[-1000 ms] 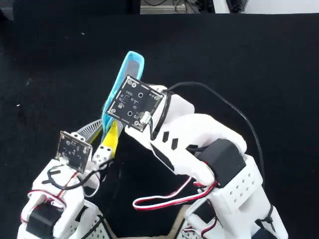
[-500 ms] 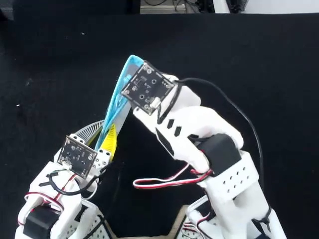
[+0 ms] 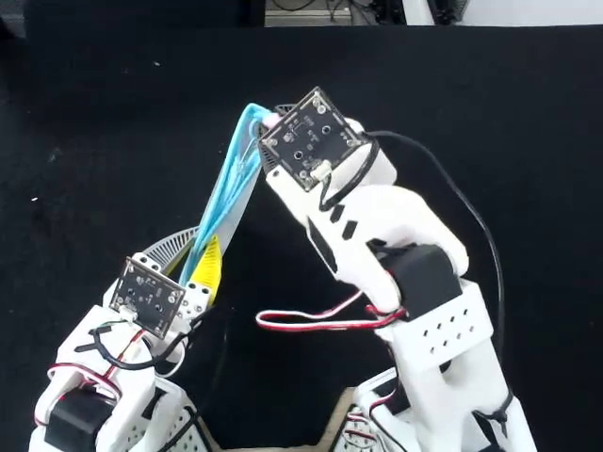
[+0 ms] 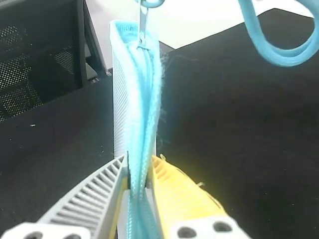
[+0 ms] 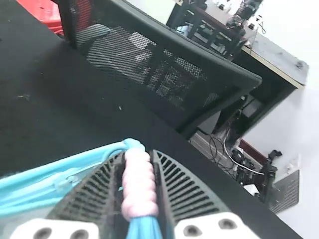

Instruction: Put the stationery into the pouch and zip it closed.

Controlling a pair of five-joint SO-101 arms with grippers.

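A light blue pouch (image 3: 224,205) hangs edge-up over the black table, stretched between both grippers. My left gripper (image 4: 138,164) is shut on the pouch's near end (image 4: 137,124), one grey and one yellow finger (image 3: 209,266) pinching it. In the left wrist view the zipper line runs closed up to the slider (image 4: 144,22) at the far end. My right gripper (image 5: 137,160) is shut on the pink zipper pull (image 5: 138,180) at the pouch's far tip (image 3: 256,121). A blue cord (image 5: 60,172) trails from the pull.
A blue loop strap (image 4: 277,49) dangles beside the pouch's far end. The black table (image 3: 490,122) spreads wide on both sides. Beyond its far edge stand a mesh chair (image 5: 164,69) and a cluttered desk (image 5: 234,30).
My right gripper has travelled along the pouch's top edge to its far tip, drawing the zipper pull with it. The pouch has flattened and stretched. The left gripper keeps its hold.
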